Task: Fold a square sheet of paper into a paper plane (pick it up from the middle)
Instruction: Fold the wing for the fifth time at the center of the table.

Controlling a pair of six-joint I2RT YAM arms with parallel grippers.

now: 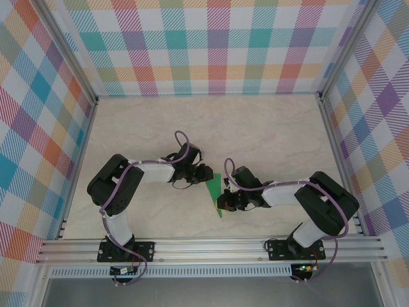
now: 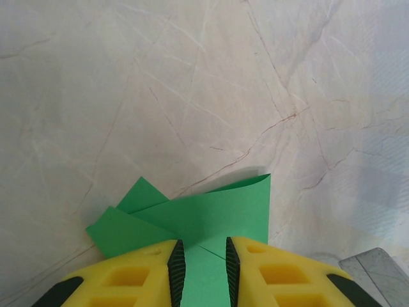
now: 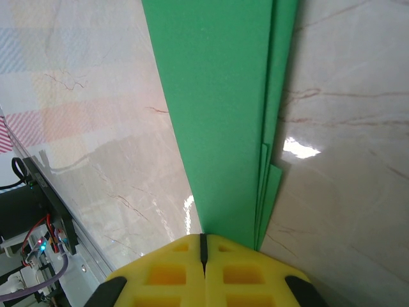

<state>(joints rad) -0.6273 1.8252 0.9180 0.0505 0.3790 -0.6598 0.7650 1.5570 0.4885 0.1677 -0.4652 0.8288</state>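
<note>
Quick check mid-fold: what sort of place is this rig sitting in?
Probably a lab test cell, not a home: plaid-printed walls, a marble-look tabletop, and an aluminium frame rail along the near edge.

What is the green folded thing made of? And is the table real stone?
The green thing looks like thin matte paper: it holds sharp creases, and stacked layers show along one edge. The table looks like glossy marble, pale with brown veins and shiny reflections, but it may be a printed surface; the look alone can't settle that.

right claw: pinched on paper plane | layered edges | above marble table
</note>
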